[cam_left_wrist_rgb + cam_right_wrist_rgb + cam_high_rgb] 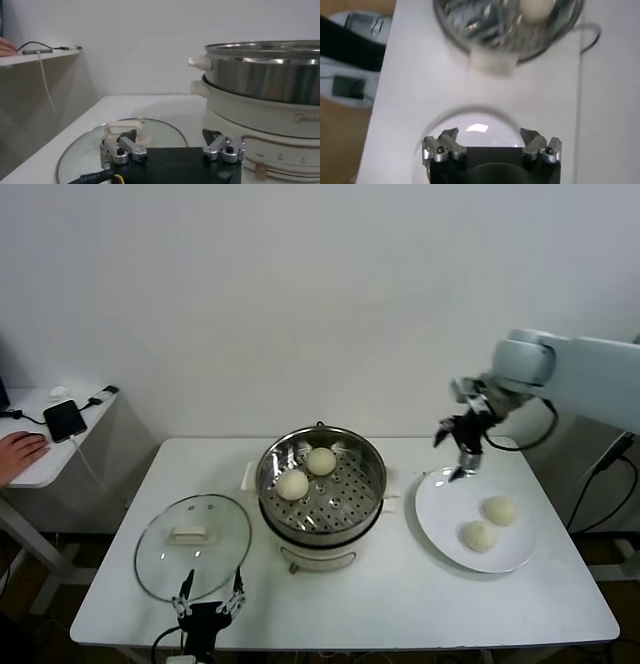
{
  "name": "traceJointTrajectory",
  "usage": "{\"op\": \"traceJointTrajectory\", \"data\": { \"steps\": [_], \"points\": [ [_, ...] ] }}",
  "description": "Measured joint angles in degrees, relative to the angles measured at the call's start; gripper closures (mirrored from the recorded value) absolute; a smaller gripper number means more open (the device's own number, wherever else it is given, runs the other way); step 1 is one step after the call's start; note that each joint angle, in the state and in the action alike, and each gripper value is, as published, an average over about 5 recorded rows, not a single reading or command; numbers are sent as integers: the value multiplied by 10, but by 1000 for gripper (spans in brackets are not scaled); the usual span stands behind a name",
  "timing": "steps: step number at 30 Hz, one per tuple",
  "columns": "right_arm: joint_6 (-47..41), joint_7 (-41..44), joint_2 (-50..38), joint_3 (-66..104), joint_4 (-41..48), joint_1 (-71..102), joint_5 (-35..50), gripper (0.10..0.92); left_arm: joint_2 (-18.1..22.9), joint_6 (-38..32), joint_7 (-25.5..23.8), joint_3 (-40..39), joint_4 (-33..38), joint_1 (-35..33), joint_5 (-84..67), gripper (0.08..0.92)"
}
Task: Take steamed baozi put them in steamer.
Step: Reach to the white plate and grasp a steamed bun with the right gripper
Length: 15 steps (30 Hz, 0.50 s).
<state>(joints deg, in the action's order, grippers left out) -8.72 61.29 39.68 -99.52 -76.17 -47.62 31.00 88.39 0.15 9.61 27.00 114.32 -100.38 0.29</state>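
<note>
At the centre of the white table stands the steamer, a shiny steel pot on a white base with its perforated tray exposed. Two steamed baozi lie on that tray: one toward the far rim and another nearer the robot's left, close together. Two more baozi rest on a flat white plate just beside the steamer on the robot's right.

Right tool: raised above the far edge of the plate, pointing downward, fingers apart and holding nothing. Its wrist view shows both fingertips spread over the pale plate, with the steamer and one baozi farther off.

Left tool: low at the near table edge, fingers apart and empty, just over the near rim of a round glass lid with a white handle that lies flat on the table, beside the steamer. Its wrist view shows the lid beyond the open fingertips and the steamer wall close alongside.

On a side table at the robot's left lie a phone and a person's hand.
</note>
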Motion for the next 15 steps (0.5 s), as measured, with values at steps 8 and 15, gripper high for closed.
{"op": "traceJointTrajectory", "data": {
  "steps": [8,15],
  "points": [
    [4,0,-59,78,19,122,-102,203,9,0,-1,-1,7,-7,9,177],
    [-16,-20,-68,167,43,233,-156,203,13,-2,-1,-4,10,-13,14,177]
  ]
}}
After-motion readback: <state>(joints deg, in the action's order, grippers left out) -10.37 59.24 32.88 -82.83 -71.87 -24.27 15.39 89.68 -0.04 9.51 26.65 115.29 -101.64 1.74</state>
